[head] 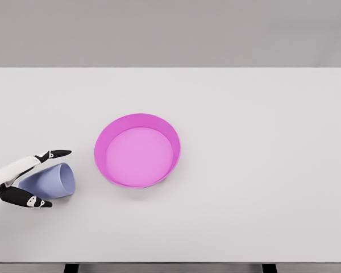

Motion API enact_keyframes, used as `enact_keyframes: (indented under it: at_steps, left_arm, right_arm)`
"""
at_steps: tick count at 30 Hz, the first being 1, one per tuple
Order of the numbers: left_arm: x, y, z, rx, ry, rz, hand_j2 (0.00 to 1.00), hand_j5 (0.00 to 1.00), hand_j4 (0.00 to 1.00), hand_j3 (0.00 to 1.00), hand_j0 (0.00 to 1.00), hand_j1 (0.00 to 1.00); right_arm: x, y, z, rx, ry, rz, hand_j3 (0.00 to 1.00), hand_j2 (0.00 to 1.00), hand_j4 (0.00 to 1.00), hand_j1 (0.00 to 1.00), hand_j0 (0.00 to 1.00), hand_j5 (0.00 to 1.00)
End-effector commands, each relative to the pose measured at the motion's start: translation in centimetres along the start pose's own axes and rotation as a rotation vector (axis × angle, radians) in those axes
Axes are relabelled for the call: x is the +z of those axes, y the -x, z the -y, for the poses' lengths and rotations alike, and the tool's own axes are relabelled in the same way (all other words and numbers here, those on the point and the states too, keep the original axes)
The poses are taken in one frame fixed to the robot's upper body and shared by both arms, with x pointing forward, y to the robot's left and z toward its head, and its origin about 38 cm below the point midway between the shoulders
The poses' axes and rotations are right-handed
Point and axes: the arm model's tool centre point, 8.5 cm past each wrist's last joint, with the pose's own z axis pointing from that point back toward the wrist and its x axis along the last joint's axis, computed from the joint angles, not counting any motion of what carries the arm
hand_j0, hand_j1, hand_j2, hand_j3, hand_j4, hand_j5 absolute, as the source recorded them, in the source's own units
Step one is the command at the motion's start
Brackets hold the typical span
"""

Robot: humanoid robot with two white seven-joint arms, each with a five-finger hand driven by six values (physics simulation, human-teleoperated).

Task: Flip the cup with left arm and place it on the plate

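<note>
- Presently, a white table [244, 199] is seen from the head view, filling most of the frame beneath a plain grey backdrop.
- A magenta plate [173, 142] with a raised rim is set on the table slightly left of centre; its paler pink floor is bare.
- A pale lavender cup [54, 182] is found lying on its side near the lower-left corner, its open mouth turned toward the right, toward the plate.
- The cup is kept well clear of the plate; a strip of table is visible between them.
- The left hand [28, 181] is entered from the left edge, white with black fingertips.
- One finger [55, 153] is stretched along the far side of the cup; another black-tipped digit [28, 199] is laid along the near side.
- The cup is thus bracketed between the digits, and the hand is judged to be still open around it, not yet closed in a grasp.
- The cup is seen resting on the table surface, not lifted.
- The right arm is not caught in view.
</note>
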Motion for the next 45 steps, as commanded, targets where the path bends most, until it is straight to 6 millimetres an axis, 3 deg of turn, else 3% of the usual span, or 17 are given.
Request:
enact_keyframes:
  at_steps: [1,39,45]
  left_arm:
    - [0.0,0.0,-0.1,0.005,-0.002,0.000,1.00,1.00,1.00,1.00,1.00,1.00]
    - [-0.6,0.9,0.8,-0.008,-0.030,-0.079,0.98,0.98,0.98,0.98,0.98,0.98]
    - [-0.7,1.0,1.1,0.001,-0.029,-0.080,0.89,0.89,0.89,0.89,0.89,0.89]
  right_arm:
    - [0.0,0.0,0.0,0.000,0.000,-0.001,1.00,1.00,1.00,1.00,1.00,1.00]
    - [0.0,0.0,0.0,0.000,0.000,0.001,1.00,1.00,1.00,1.00,1.00,1.00]
    - [0.0,0.0,0.0,0.000,0.000,-0.001,1.00,1.00,1.00,1.00,1.00,1.00]
